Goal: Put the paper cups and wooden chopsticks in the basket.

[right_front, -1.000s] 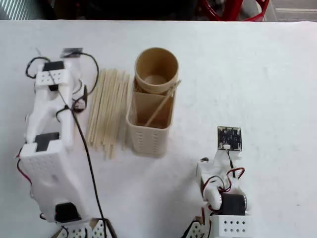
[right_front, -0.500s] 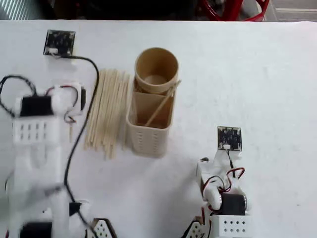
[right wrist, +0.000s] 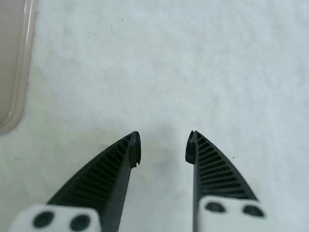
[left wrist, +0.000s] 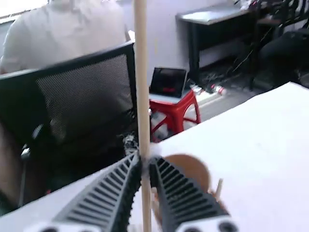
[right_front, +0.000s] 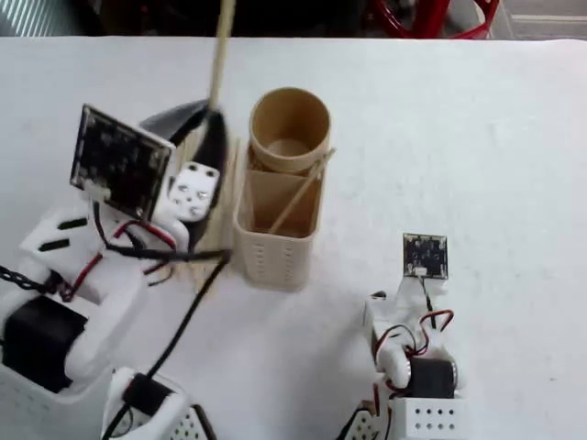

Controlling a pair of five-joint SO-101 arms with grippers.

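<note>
The left claw [left wrist: 143, 166] is pressed together on a single wooden chopstick [left wrist: 140, 72], pinching it low so the stick stands upright above the worktop [right_front: 477, 137], just left of the basket [right_front: 275, 252]. A paper cup [right_front: 290, 128] sits in the basket's far compartment, and another chopstick [right_front: 298, 197] leans across the near one. More loose chopsticks [right_front: 232, 170] lie flat just left of the basket, mostly hidden under the left arm. The right claw [right wrist: 163, 145] is spread, low over the white worktop, near and to the right of the basket. The worktop's far edge runs a little beyond the cup, and it stretches wide to the right.
</note>
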